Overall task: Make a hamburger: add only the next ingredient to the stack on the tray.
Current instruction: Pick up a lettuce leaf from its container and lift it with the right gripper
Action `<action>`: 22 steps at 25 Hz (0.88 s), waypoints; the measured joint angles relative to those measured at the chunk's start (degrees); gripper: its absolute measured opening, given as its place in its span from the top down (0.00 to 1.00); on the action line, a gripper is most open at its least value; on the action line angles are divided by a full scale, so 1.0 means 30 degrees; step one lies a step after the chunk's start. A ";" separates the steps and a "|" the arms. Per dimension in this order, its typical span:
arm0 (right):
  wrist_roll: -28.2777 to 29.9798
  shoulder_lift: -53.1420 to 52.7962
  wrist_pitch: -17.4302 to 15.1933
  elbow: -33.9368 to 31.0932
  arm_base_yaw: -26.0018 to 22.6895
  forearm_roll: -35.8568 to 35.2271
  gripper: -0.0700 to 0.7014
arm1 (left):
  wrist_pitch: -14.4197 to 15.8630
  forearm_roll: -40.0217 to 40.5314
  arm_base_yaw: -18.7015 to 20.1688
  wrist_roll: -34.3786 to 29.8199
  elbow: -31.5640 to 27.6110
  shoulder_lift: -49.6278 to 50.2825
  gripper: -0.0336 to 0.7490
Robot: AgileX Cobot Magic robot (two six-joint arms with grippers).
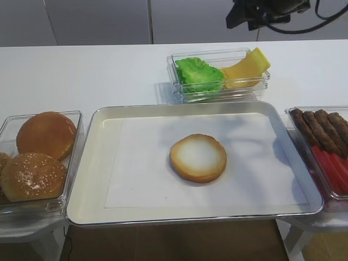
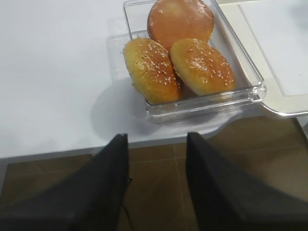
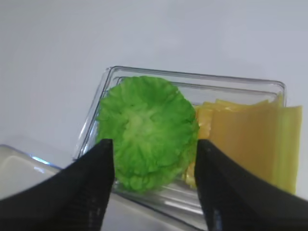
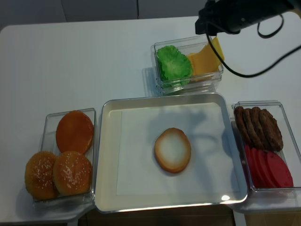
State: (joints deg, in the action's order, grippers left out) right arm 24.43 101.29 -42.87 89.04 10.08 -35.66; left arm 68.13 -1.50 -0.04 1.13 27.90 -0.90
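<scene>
A clear plastic tub (image 2: 202,91) sits at the near edge of the white tabletop (image 2: 57,72), holding three buns (image 2: 180,53), two of them sesame-topped. The silver tray (image 2: 276,98) touches its right side. Two dark fingers (image 2: 101,192) stand apart over the brown floor (image 2: 159,192).

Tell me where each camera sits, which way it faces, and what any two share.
Exterior high: in front, angled down at the tray and bun base; dark arm part at top.
Realsense: higher, steeper; right arm near the top edge.
Right wrist: above the open right pincer, facing the lettuce.
Left wrist: above the open left pincer, facing the bun tops.
Both exterior views share the tray.
</scene>
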 joint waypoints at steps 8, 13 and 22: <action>0.0495 0.4682 -0.0648 0.4128 0.0000 -0.0030 0.38 | 0.0000 0.0000 0.0000 0.0012 0.0000 0.0000 0.57; 0.1998 0.6779 -0.0894 0.6418 0.0000 -0.0587 0.38 | 0.0000 0.0000 0.0000 0.0044 0.0000 0.0000 0.57; 0.3664 0.9195 -0.1380 0.8202 0.0000 -0.1861 0.37 | 0.0000 0.0000 0.0000 0.0044 0.0000 0.0000 0.57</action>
State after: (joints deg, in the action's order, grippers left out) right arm 35.42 128.88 -47.01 113.64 10.08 -41.25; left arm 68.13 -1.50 -0.04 1.26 27.90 -0.90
